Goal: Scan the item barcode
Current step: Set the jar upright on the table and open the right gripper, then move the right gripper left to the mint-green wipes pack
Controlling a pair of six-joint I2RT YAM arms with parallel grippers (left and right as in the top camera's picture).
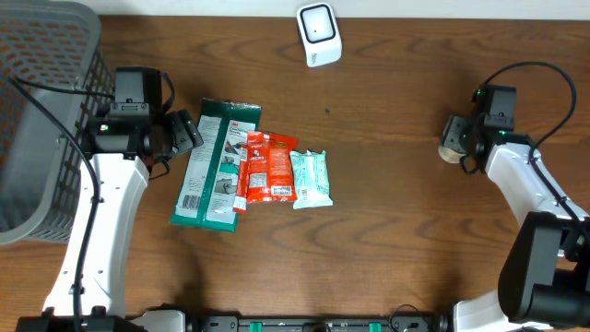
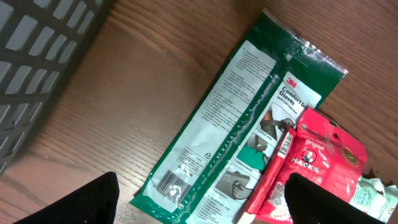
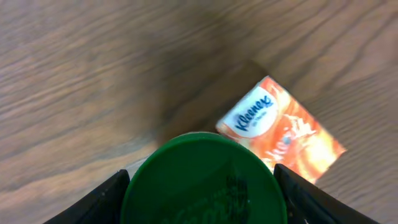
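Observation:
A round container with a green lid (image 3: 202, 183) sits between the fingers of my right gripper (image 3: 202, 186), which touch it on both sides; the gripper is shut on it. From overhead that gripper (image 1: 452, 140) is at the right of the table, with the container (image 1: 449, 148) showing as a tan round shape. The white scanner (image 1: 318, 34) stands at the back middle. My left gripper (image 2: 205, 205) hangs open above the green 3M glove pack (image 2: 249, 118), whose barcode (image 2: 171, 182) faces up between the fingers. Overhead, the left gripper (image 1: 184, 134) is at the pack's left edge (image 1: 217, 166).
A grey basket (image 1: 37, 111) fills the far left. A red Hacks pack (image 1: 267, 171) overlaps the glove pack, with a pale green tissue pack (image 1: 310, 178) beside it. An orange Kleenex pack (image 3: 283, 127) lies on the wood under the right gripper.

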